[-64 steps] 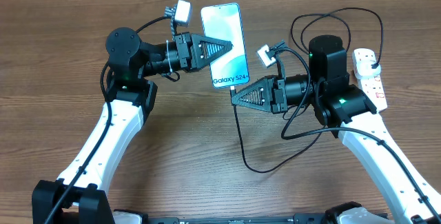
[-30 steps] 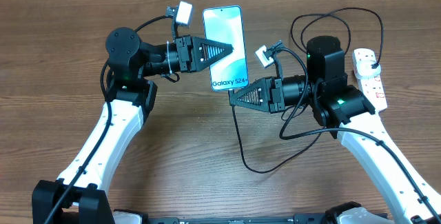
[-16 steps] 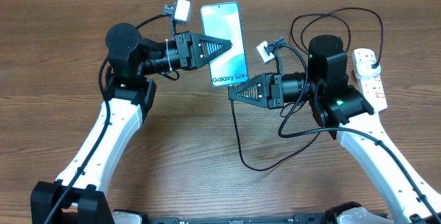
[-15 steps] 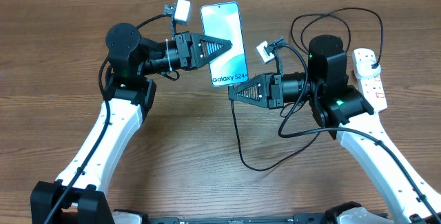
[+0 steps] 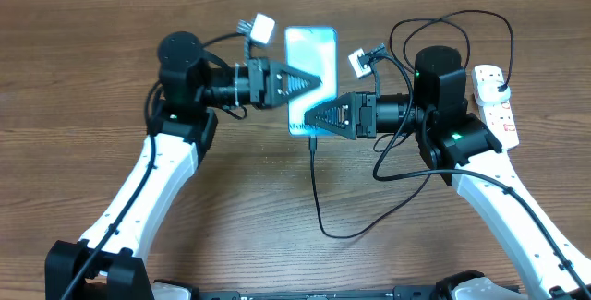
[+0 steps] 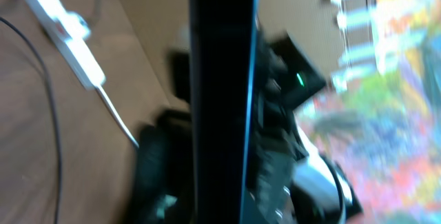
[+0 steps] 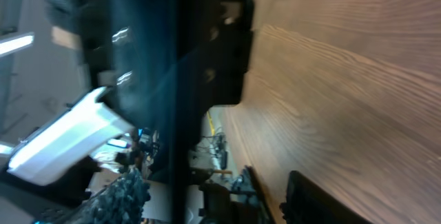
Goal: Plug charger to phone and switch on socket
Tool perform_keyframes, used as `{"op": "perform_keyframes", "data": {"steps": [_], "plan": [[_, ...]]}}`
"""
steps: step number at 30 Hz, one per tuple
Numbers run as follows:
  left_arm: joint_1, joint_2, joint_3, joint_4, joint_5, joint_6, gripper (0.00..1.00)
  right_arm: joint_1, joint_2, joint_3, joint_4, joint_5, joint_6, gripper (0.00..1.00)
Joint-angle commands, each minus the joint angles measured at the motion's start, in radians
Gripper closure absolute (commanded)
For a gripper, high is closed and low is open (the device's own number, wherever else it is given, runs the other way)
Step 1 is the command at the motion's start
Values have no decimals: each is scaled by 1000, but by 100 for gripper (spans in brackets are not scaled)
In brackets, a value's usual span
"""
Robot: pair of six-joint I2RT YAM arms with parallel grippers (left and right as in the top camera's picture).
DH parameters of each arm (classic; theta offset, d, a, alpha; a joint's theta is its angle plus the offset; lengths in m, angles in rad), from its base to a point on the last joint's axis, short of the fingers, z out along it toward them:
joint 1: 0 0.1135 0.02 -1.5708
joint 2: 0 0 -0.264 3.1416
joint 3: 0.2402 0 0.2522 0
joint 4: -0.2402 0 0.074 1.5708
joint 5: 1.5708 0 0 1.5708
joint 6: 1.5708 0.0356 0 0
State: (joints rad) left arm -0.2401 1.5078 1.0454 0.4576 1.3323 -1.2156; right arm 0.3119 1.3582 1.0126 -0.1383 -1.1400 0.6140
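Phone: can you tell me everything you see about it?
The phone is a slim rectangle with rounded corners and a glowing pale blue screen facing up at the overhead camera. Seen edge-on from the left wrist, it is thin and dark-sided. The left gripper is shut on one long edge, midway along. The right gripper covers its lower end, hiding most of the lettering there. The thin black charger cable runs up to its bottom edge; whether it is plugged in is hidden.
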Motion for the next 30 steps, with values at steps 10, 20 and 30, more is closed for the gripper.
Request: {"op": "perform_keyframes", "data": {"steps": [10, 20, 30], "plan": [[-3, -16, 4, 9, 135, 128, 96, -6, 0, 23, -78, -44, -118, 33], [-2, -16, 4, 9, 81, 156, 96, -3, 0, 23, -78, -98, -117, 51], [-3, -16, 4, 9, -27, 138, 96, -3, 0, 23, -71, -126, -118, 76]]}}
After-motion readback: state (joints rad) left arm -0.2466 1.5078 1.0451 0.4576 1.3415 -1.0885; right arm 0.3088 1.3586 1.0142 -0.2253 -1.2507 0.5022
